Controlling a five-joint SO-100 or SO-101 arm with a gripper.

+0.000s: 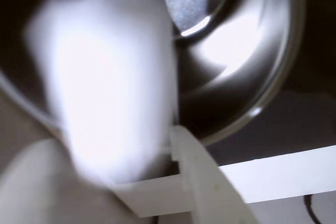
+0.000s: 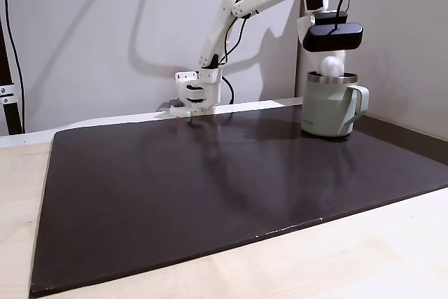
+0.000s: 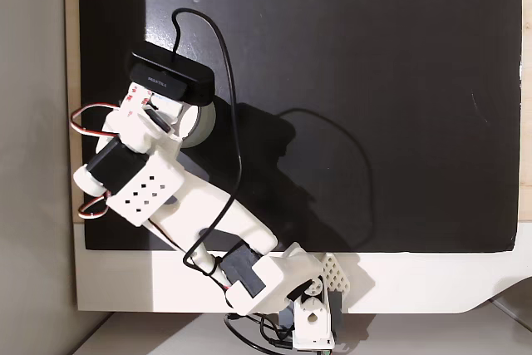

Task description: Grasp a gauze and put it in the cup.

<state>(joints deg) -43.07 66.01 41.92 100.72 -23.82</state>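
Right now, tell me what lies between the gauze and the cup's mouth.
Nothing does. In a fixed view the gauze sits just above the cup rim under the gripper, with no object between. The wrist view shows the steel interior open beside it.

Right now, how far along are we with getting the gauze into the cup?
Done: the gauze is picked up and carried over the cup; the side fixed view shows it just above the steel rim. In hand: the gripper is opening to let it go, and the wrist view looks past it into the cup. Left: finish releasing the gauze and withdraw the arm.
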